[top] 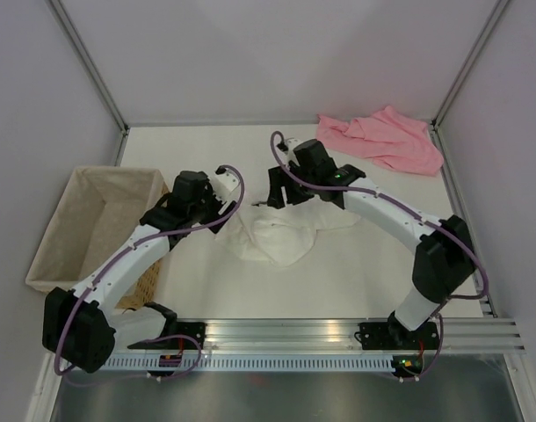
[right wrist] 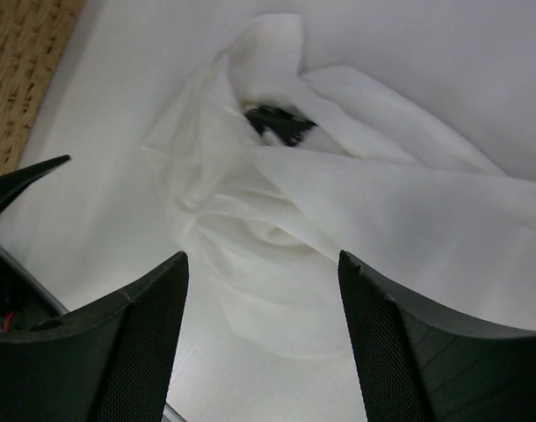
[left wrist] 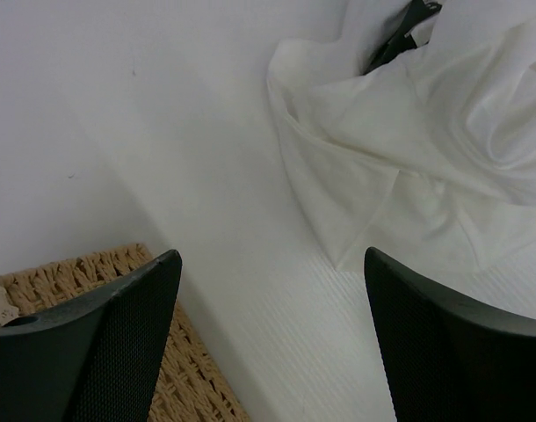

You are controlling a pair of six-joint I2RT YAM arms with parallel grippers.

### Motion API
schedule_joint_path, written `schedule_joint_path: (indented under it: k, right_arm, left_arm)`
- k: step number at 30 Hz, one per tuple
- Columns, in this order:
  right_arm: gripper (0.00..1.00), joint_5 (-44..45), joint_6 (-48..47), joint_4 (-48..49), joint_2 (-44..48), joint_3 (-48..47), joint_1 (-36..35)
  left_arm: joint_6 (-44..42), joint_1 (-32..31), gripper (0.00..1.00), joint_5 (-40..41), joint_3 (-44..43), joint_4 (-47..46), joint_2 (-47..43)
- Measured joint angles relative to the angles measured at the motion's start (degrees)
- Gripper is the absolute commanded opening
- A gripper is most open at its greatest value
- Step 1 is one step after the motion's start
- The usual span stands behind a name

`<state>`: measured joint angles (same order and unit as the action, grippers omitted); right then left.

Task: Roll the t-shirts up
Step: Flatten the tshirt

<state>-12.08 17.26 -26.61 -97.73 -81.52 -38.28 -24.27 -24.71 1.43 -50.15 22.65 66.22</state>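
Right gripper (right wrist: 262,264) jaws apart, empty, over crumpled white shirt (right wrist: 250,233). Left gripper (left wrist: 268,259) also apart, beside its edge, probably staging to spread it. Pink shirt (top: 384,139) well beyond right gripper.

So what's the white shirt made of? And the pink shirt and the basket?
White shirt: soft, thin cloth, maybe cotton, matte; it crumples into loose folds.
Pink shirt: looks like the same soft matte cloth, lying rumpled.
Basket: tan woven cord or straw, going by the knotted strands; the inside seems lined with pale fabric.
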Motion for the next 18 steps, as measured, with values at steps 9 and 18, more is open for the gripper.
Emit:
schedule_joint_path:
  k: [9,18]
  right_arm:
    - [0.78,3.41,6.03,9.2,11.41,23.26,2.36]
    - [0.51,5.25,9.88,16.13,8.57,34.1,-5.14]
  left_arm:
    - [0.02,0.0,0.88,1.11,0.2,-1.14,16.63]
    - [0.02,0.0,0.64,1.01,-0.17,-4.31,26.1]
